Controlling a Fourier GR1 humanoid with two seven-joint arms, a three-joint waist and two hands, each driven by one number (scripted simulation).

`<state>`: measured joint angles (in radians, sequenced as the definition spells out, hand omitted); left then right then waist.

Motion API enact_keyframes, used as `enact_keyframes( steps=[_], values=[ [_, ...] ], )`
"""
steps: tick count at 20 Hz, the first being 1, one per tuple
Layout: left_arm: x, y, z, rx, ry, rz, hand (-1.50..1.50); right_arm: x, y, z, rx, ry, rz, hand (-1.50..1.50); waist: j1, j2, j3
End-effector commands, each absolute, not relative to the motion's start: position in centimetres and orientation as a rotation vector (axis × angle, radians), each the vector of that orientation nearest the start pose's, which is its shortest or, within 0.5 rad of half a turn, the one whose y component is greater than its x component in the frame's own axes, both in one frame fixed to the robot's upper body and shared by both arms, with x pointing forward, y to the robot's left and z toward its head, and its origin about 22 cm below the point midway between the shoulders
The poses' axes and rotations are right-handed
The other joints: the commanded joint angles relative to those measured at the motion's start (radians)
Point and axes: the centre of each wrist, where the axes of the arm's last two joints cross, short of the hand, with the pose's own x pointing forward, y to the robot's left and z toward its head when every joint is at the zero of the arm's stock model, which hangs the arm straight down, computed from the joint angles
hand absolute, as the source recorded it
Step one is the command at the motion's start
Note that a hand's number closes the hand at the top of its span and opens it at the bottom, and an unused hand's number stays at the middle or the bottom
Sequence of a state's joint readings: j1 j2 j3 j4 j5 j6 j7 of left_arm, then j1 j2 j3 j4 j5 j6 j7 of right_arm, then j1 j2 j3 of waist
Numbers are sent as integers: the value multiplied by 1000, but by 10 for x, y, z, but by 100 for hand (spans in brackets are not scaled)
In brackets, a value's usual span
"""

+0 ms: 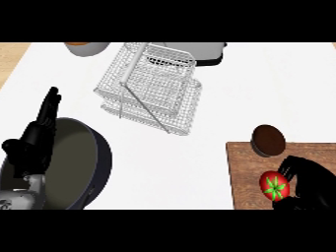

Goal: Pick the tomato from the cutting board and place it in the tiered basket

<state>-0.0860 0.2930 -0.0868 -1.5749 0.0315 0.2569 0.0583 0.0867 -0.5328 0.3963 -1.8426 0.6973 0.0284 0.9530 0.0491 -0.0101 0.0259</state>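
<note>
Tomato (274, 186) round, glossy red | on wood-grain cutting board (245, 170) | right hand (315, 183) curled round it

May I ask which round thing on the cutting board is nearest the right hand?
The red tomato, against the right hand; the brown round thing sits farther up the board.

No text, label, brand, number or sign can be read on anything here.

Right robot hand (319, 184) around tomato (274, 186) on cutting board (243, 162), tiered basket (152, 91) well apart.
</note>
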Motion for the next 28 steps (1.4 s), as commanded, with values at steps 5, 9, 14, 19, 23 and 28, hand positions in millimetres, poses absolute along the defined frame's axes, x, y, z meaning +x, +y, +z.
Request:
enact_keyframes(
  steps=[5, 9, 14, 19, 23, 28],
  values=[
    [229, 244, -31, 231, -1318, -37, 0, 202, -154, 98, -806, -1167, 811, 150, -26, 14, -29],
    [227, 257, -28, 248, -1304, -41, 0, 195, -141, 144, -772, -1335, 634, 150, -49, 7, -31],
    [218, 253, -32, 247, -1303, -32, 0, 187, -139, 192, -890, -1548, 576, 150, -51, 3, -33],
    [220, 266, -25, 264, -1294, -29, 0, 179, -136, 219, -965, -1608, 621, 150, -54, 5, -33],
    [217, 254, -32, 262, -1315, -31, 0, 188, -128, 231, -979, -1604, 601, 150, -54, 9, -33],
    [226, 257, -23, 257, -1317, -47, 0, 211, -109, 250, -978, -1602, 561, 150, -45, 14, -34]
  ],
)
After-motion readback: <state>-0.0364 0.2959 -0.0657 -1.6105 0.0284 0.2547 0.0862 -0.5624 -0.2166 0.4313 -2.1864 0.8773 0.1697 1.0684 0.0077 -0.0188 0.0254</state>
